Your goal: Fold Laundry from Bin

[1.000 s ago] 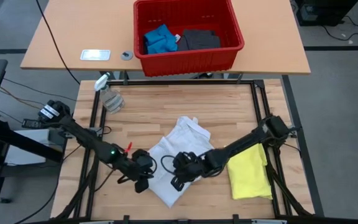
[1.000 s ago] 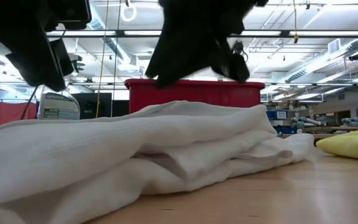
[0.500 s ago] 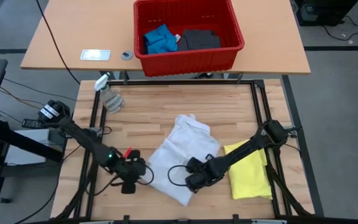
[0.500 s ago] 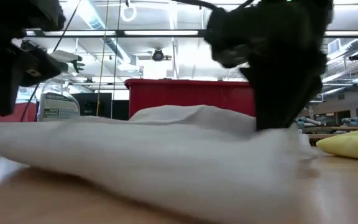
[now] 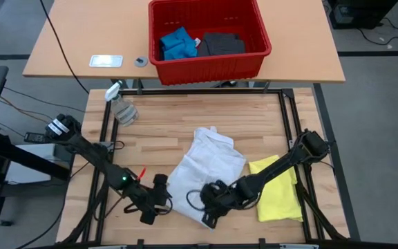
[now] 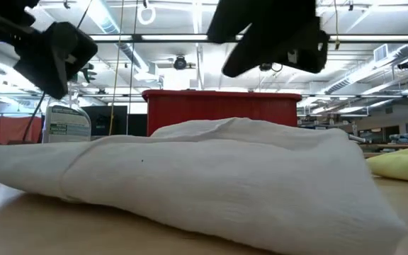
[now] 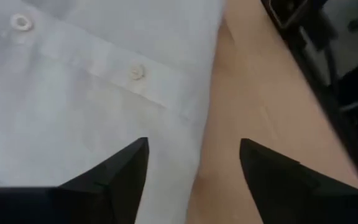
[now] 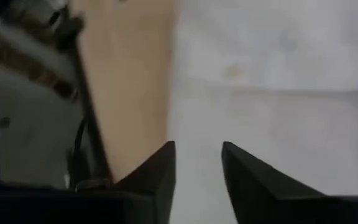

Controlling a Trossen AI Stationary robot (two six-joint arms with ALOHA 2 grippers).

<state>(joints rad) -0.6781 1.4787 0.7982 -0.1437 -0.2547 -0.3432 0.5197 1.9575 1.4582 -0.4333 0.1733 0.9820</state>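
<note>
The white shirt lies folded in the middle of the wooden table, its buttoned strip facing up. My left gripper hangs open just above the shirt's near left edge. My right gripper hangs above the shirt's near end, open by a narrow gap. In the low view both grippers are clear of the cloth. A folded yellow T-shirt lies at the right. The red bin on the far tan table holds a blue piece and a dark grey piece.
A spray bottle stands at the wooden table's far left corner. A dark metal frame runs round the table's edges. A flat white device and a small round thing lie left of the bin.
My right gripper went toward the near edge, came down on the shirt's near right end, then rose clear of it. My left gripper shifted a little toward the near edge beside the shirt. The shirt, layered and rumpled before, now lies as one smooth folded bundle.
</note>
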